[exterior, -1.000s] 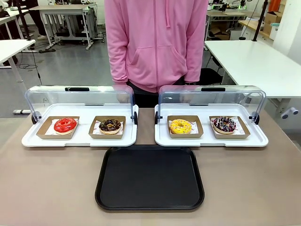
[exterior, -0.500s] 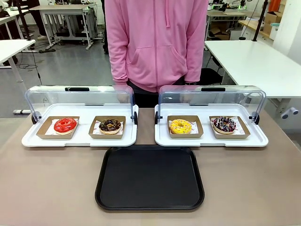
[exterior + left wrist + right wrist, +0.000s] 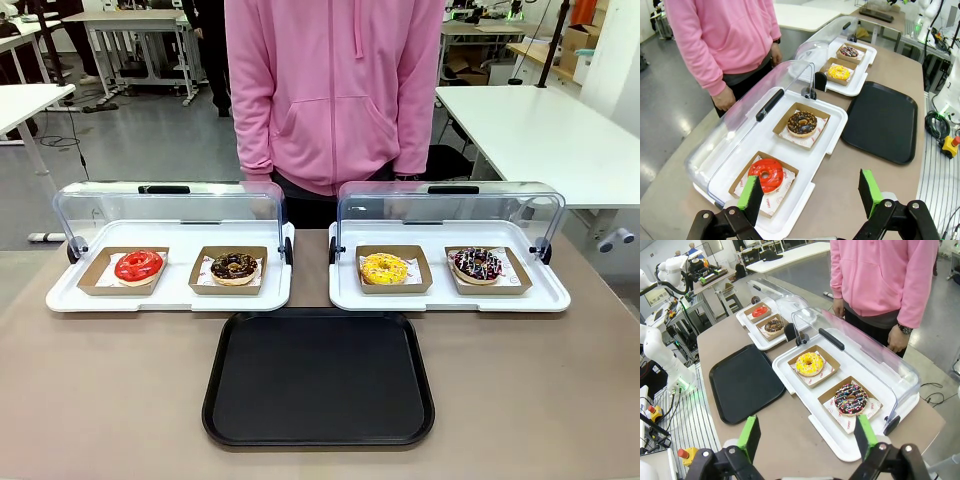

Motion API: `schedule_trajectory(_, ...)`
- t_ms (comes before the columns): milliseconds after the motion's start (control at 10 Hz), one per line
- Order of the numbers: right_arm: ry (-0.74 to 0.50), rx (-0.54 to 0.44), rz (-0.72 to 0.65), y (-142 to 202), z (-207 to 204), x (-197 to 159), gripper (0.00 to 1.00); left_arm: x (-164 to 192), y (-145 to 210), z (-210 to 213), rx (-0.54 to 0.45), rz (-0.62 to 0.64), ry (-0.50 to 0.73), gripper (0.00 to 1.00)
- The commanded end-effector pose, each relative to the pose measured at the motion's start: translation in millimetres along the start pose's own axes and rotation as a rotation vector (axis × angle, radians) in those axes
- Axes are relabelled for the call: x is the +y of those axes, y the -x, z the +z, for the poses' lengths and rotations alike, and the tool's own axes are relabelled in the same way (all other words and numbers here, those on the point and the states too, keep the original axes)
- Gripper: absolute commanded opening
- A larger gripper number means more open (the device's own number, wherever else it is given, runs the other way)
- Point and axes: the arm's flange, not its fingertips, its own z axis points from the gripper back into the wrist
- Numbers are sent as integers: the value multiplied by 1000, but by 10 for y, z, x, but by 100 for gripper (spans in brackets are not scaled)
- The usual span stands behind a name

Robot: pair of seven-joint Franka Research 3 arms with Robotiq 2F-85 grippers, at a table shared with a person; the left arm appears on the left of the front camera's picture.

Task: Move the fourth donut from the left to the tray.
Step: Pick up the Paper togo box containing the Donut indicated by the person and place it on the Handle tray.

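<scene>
Four donuts are sitting in a row across two lidded white trays. The fourth donut (image 3: 478, 264), dark icing with pink-white sprinkles, is lying in its cardboard holder (image 3: 515, 281) at the robot's right end of the right white tray (image 3: 450, 303), not yet moved. The black tray (image 3: 318, 378) is lying bare on the table (image 3: 100, 400), nearer the robot and apart from that donut.

Likely risks:
- miscounting and going for the yellow donut (image 3: 385, 268) just beside it
- coming in too far back and knocking the clear lid (image 3: 450, 205) standing open behind the donut
- pinching too hard, crushing the ring or smearing the icing
- catching only the holder's edge, so the donut is sliding out on the lift
- snagging the white tray's rim on the way out

The person (image 3: 335, 90) is standing close at the far side, so a wide swing is risky too.

The right gripper (image 3: 807, 437) is hanging well apart from the donut, jaws spread fully, holding and touching nothing. The left gripper (image 3: 810, 192) is hanging over the other white tray's (image 3: 170, 300) end, also wide open and empty.
</scene>
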Motion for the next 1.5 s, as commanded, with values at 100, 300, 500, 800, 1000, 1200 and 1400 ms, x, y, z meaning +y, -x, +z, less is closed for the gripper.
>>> schedule_trajectory(100,-3,-28,24,-33,-6,-28,100,9,-20,-1,-19,-4,3,100)
schedule_trajectory(300,-3,-28,24,-33,-6,-28,100,9,-20,-1,-19,-4,3,100)
schedule_trajectory(500,-3,-28,24,-33,-6,-28,100,9,-20,-1,-19,-4,3,100)
schedule_trajectory(800,-3,-28,24,-33,-6,-28,100,9,-20,-1,-19,-4,3,100)
schedule_trajectory(1000,-3,-28,24,-33,-6,-28,100,9,-20,-1,-19,-4,3,100)
schedule_trajectory(1200,-3,-28,24,-33,-6,-28,100,9,-20,-1,-19,-4,3,100)
schedule_trajectory(1400,-3,-28,24,-33,-6,-28,100,9,-20,-1,-19,-4,3,100)
